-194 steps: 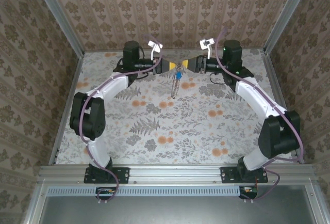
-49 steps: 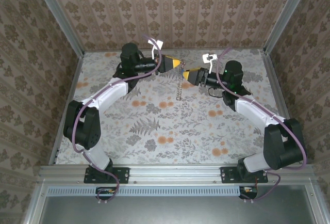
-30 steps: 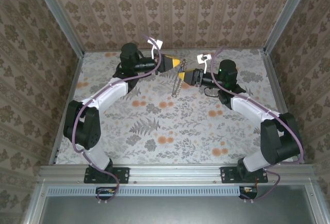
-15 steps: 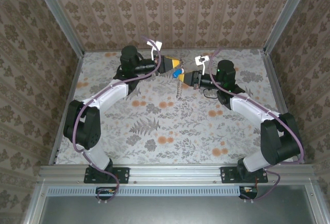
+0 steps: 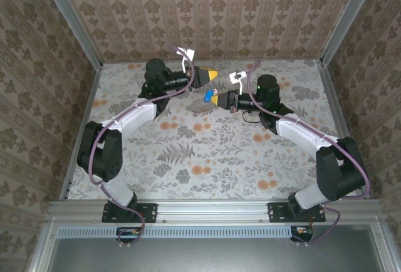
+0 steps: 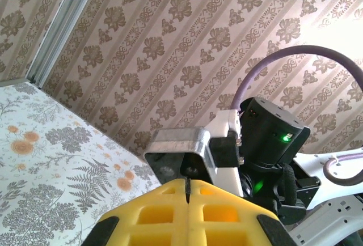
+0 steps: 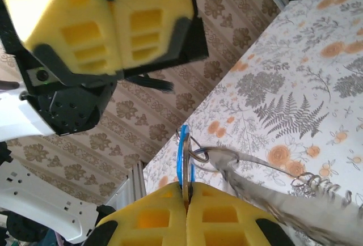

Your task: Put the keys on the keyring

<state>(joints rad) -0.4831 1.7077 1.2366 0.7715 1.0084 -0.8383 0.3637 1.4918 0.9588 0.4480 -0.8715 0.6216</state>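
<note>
My right gripper (image 7: 186, 192) is shut on the keys (image 7: 182, 144), pinching the blue head edge-on with a silvery blade beside it. A small wire ring links the keys to the keyring (image 7: 272, 195), whose chain-like loop trails blurred down to the right, its dangling bits (image 7: 317, 185) over the floral table. In the top view the keys (image 5: 207, 94) sit at the right gripper (image 5: 216, 100), and the keyring (image 5: 200, 106) is a grey blur just below. My left gripper (image 5: 212, 73) hovers slightly behind, shut with nothing visible between its yellow fingers (image 6: 227, 212). The right wrist view shows the left gripper (image 7: 110, 8) overhead.
The floral table (image 5: 207, 153) is walled by patterned panels (image 5: 207, 9) with metal corner posts (image 5: 69, 18). The right arm's wrist housing (image 6: 272, 138), green light on, stands close in front of the left gripper. Purple cables (image 5: 254, 81) arc over both wrists.
The right gripper has moved left and nearer with the keys. The keyring has swung from hanging straight to a blurred slant on the left. The left gripper has drawn back slightly.
</note>
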